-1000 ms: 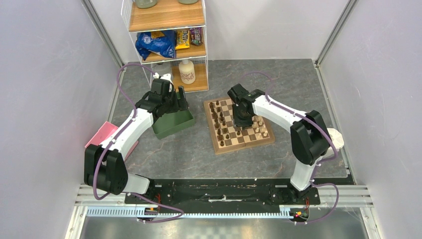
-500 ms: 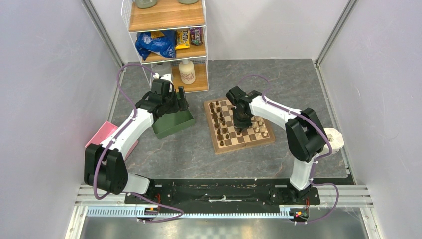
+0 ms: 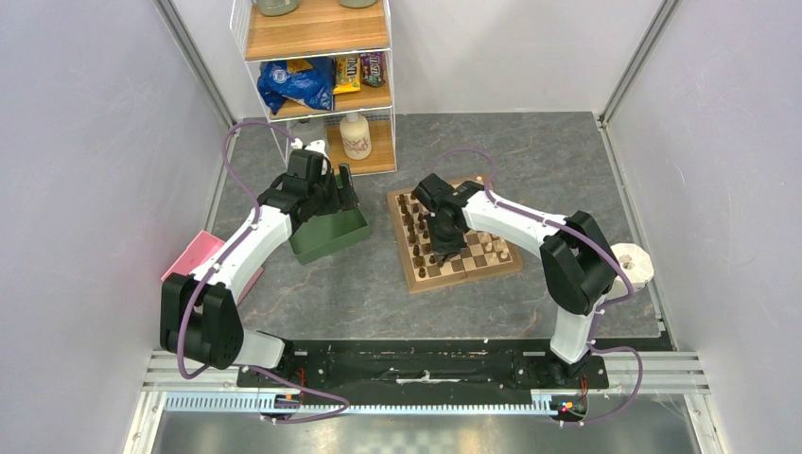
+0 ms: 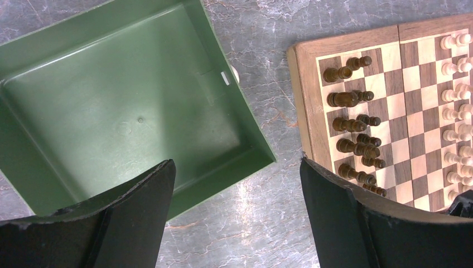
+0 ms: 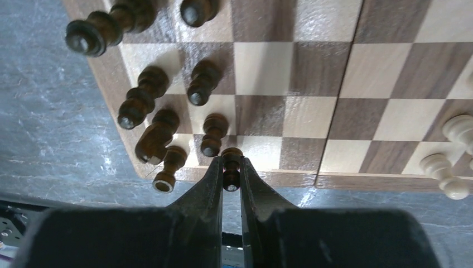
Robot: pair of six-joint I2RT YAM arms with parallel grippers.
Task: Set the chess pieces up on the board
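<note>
At the far left, a pink flat object (image 3: 192,253) lies on the grey tabletop (image 3: 340,293). The left claw (image 4: 237,163) hangs above the far right edge of the green tray (image 4: 111,100). Its black fingers (image 4: 139,212) are spread wide and hold nothing. The tray sits just left of the board (image 4: 305,95), apart from it, with a strip of tabletop between them. Behind the tray, at the far edge, stands a shelf unit (image 3: 317,57) with snack bags on its middle level and a white bottle (image 3: 356,137) on its lowest.

On the board, the dark chess pieces (image 4: 348,121) stand in two columns along the left side. The cream chess pieces (image 4: 454,100) stand along the right side. The right claw (image 5: 231,177) is down over the board's near left corner. It is pressed together on a dark pawn (image 5: 231,155), pinching it just below the head. That pawn is at the nearest row, right by the light wood border and just beside a second dark pawn (image 5: 211,137). Whether its base rests on the square or is lifted off it cannot be told.

At the far right, a white round object (image 3: 636,265) lies on the tabletop beside the right arm's elbow.
</note>
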